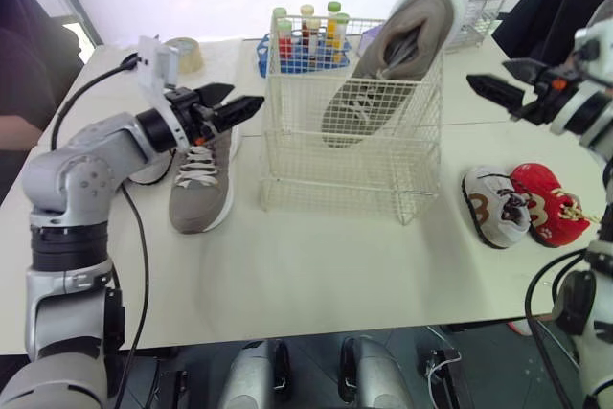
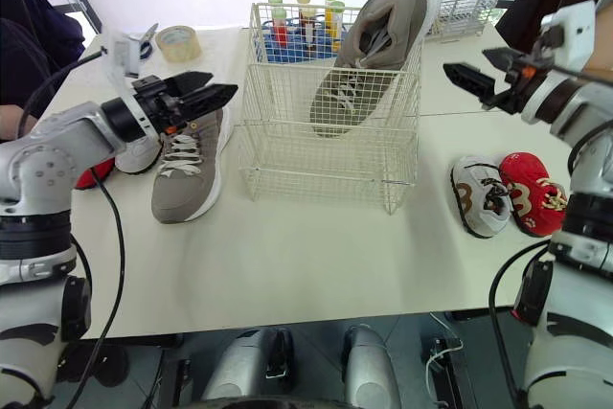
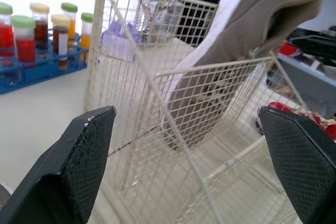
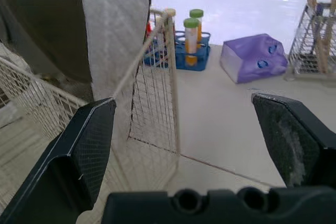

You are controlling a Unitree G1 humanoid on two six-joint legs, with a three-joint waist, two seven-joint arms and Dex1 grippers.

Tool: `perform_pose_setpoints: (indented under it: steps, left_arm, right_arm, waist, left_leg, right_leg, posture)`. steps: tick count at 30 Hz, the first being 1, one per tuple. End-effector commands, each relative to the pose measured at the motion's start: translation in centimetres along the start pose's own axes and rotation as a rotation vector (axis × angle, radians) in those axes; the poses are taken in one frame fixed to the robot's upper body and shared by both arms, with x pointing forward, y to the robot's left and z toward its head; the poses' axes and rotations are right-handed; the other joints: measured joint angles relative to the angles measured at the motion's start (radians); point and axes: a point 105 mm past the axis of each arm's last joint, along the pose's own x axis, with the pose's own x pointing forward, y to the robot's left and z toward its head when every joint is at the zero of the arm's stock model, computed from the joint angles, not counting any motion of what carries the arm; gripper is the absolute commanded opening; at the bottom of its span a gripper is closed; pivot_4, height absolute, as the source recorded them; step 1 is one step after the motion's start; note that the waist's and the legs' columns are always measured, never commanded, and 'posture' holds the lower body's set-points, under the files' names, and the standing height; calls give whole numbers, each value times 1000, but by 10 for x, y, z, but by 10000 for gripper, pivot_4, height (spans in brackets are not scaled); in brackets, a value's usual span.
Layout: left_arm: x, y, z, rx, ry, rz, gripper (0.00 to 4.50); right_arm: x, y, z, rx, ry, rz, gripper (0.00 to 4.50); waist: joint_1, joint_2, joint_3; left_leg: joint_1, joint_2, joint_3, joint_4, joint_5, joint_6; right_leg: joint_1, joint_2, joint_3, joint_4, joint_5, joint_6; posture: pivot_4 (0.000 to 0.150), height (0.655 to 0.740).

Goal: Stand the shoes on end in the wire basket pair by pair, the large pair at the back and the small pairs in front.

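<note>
Left gripper [image 1: 235, 102] hovered empty, fingers spread, over flat-lying grey shoe [image 1: 199, 184] on table [image 1: 335, 265]. My guess: lined up to grab basket's left side. Wire basket [image 1: 287, 141] in centre held its mate, upended grey shoe [image 1: 402, 45], toe down, leaning at back; room left alongside. Right gripper [image 1: 503, 80] also spread and empty, just right of basket. Small white shoe [image 1: 496, 206] and small red shoe [image 1: 548, 203] waited on table below it.

Wire basket [image 1: 354, 155] stands mid-table [image 1: 316, 275]. One large shoe [image 1: 407, 45] stands inside it, tilted toward 1 o'clock, its upper end above the rim. Second large shoe [image 1: 203, 179] lies on the table at the basket's 9 o'clock. Inner small shoe [image 1: 493, 203] and outer small shoe [image 1: 551, 200] lie touching at 4 o'clock. Test-tube rack [image 3: 37, 66] sits behind at 11 o'clock, tape roll [image 2: 178, 42] at 10 o'clock.
</note>
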Motion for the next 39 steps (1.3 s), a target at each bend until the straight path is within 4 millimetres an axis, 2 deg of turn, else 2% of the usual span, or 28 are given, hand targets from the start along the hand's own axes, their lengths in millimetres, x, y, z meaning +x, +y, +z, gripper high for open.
perform_pose_setpoints:
  steps: [1,4,7,9,13,16,18,23,24,33,39]
  left_arm:
    - [6,9,13,62,-27,54,45000]
    - [5,28,17,79,-36,144,45000]
    - [1,39,23,90,-55,199,45000]
    - [0,45,20,125,-38,234,45000]
    - [9,41,0,167,26,219,45000]
    - [18,38,-14,166,46,218,36446]
    - [23,36,-21,179,64,215,27862]
    - [32,25,-38,178,105,170,2517]
    - [31,23,-38,179,106,163,737]
    - [11,15,-34,182,135,133,737]
    - [0,9,-30,171,151,120,737]
  right_arm:
    - [3,10,6,-144,-19,-39,44302]
    - [12,25,3,-179,-31,-31,44302]
    - [14,25,2,-221,-31,-71,44302]
    - [15,22,0,-235,-29,-99,44302]
    - [17,20,-5,-253,-18,-130,44302]
    - [22,27,-12,-241,-7,-119,35809]
    - [24,32,-16,-231,-2,-103,26900]
    - [34,55,-21,-193,-3,-16,926]
    - [36,60,-21,-187,-4,3,92]
    - [48,98,-24,-130,2,144,92]
    - [50,112,-27,-116,8,186,92]
  waist:
    - [-2,0,0]
    - [-6,0,0]
    - [-5,0,0]
    - [-2,0,0]
    - [1,-1,0]
    - [0,-1,0]
    - [-2,-1,0]
    - [-5,-1,0]
    - [-6,-1,0]
    - [-14,-1,0]
    - [-15,-1,0]
  left_leg:
    - [0,0,0,0,0,0]
    - [0,0,0,0,0,0]
    - [0,1,0,0,0,0]
    - [0,1,0,0,0,0]
    - [0,0,0,0,0,0]
    - [0,0,0,0,0,0]
    - [0,1,0,0,0,0]
    - [0,1,0,0,0,0]
    - [0,1,0,0,0,0]
    - [0,2,0,-1,0,0]
    - [1,2,0,-1,0,0]
  right_leg:
    - [0,0,0,0,0,0]
    - [0,1,0,0,0,0]
    - [-1,1,1,0,0,0]
    - [-1,1,1,0,0,0]
    - [0,1,1,0,0,0]
    - [0,1,1,0,0,0]
    - [0,1,1,0,0,0]
    - [0,1,1,0,0,0]
    - [0,1,1,0,0,0]
    - [-1,2,1,0,0,0]
    - [-1,2,1,1,0,0]
  posture:
    - [1500,7400]
    - [1500,7400]
    - [1500,7400]
    - [1500,7400]
    - [1500,7400]
    - [1500,7400]
    - [1500,7400]
    - [1500,7400]
    - [1500,7400]
    - [1500,7400]
    - [1500,7400]
